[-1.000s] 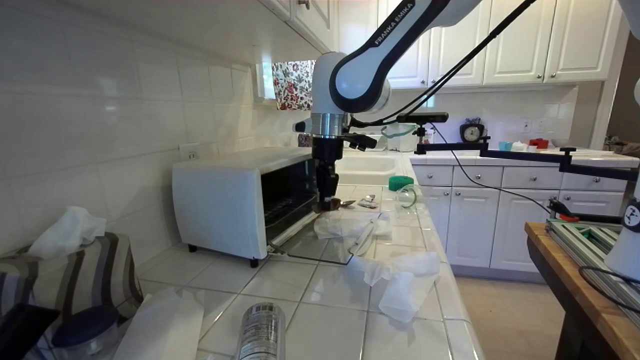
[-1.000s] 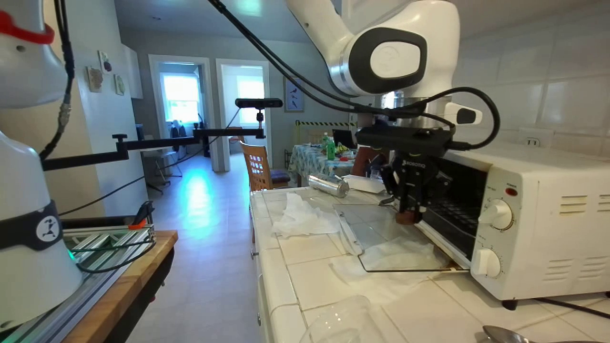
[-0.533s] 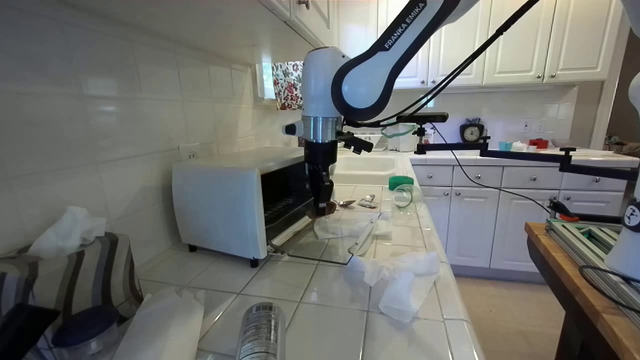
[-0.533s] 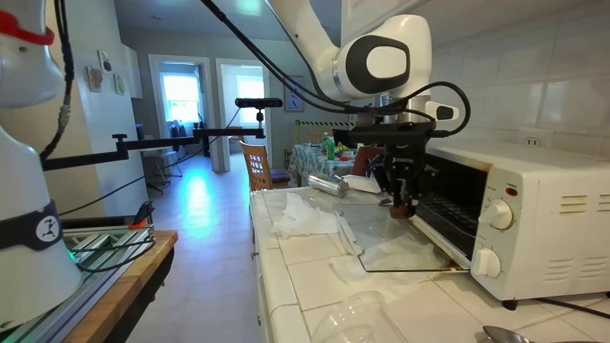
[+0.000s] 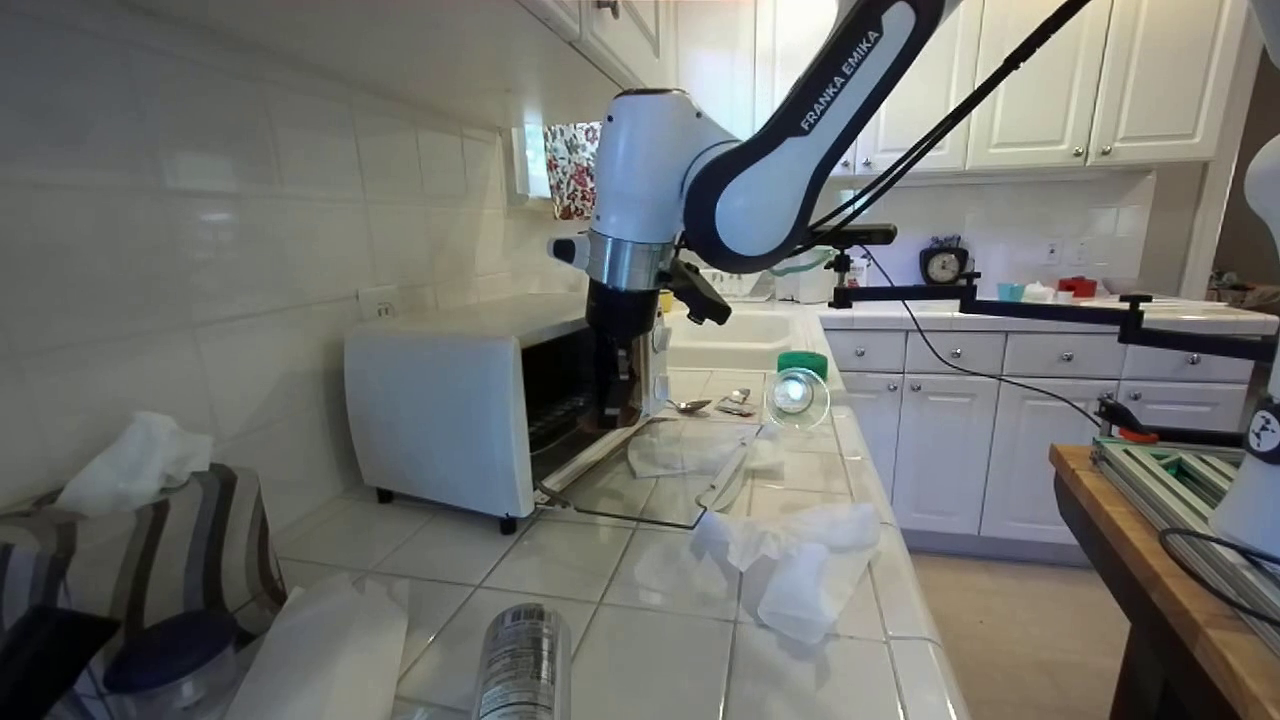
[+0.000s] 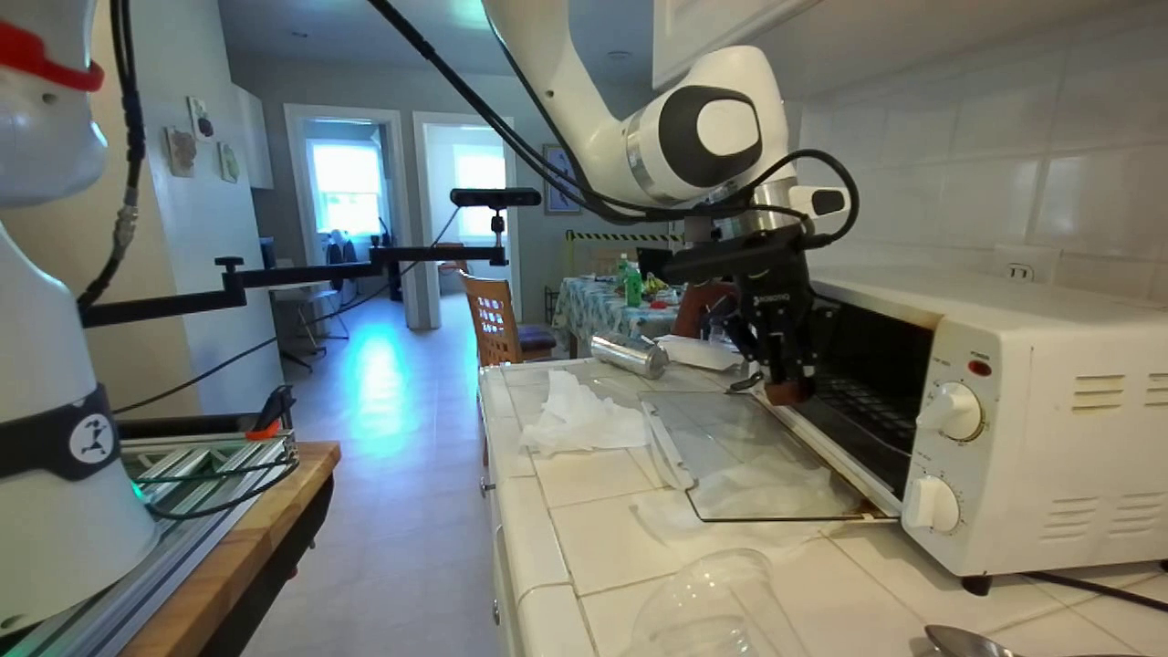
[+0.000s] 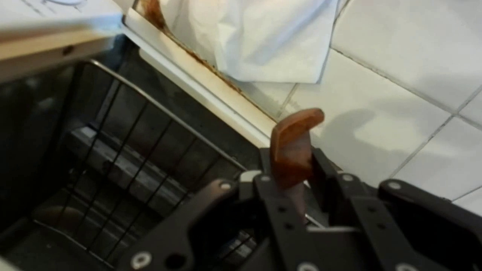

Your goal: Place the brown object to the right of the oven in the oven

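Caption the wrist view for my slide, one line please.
Pincer gripping a brown object at the mouth of the open oven, wire rack visible inside.

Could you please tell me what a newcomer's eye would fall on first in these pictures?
Probably the large white robot arm, stretched over the tiled counter in both exterior views. Next might come the white oven on that counter, standing open with its glass door folded down. In the wrist view, the brown object likely catches the eye first, held in the gripper at the oven's open front.
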Robot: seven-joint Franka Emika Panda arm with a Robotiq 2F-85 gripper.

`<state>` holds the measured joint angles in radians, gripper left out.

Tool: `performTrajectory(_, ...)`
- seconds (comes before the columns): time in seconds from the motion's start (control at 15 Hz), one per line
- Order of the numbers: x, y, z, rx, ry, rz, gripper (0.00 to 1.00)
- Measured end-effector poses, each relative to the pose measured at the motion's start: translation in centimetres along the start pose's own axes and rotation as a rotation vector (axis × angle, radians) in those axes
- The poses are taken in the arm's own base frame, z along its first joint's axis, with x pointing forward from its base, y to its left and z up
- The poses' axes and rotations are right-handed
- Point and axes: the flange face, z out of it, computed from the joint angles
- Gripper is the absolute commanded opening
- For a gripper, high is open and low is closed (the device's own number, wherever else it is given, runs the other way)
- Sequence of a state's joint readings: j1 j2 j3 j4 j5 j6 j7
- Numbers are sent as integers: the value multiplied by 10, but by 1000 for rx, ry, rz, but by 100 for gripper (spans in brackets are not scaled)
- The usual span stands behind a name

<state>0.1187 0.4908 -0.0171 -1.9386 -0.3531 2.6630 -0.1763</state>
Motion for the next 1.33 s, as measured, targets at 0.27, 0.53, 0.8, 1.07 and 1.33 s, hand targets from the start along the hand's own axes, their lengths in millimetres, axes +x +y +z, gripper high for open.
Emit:
performTrajectory(0.27, 3, -9, 8, -60, 20, 16, 7)
performTrajectory(0.53, 7, -21, 9, -152, 26, 9, 7)
performTrajectory(0.8, 10, -32, 6, -235, 42, 0, 7)
performTrajectory(1.07, 11, -39, 4, -323, 59, -6, 7)
performTrajectory(1.33, 9, -47, 12, -389, 42, -25, 7)
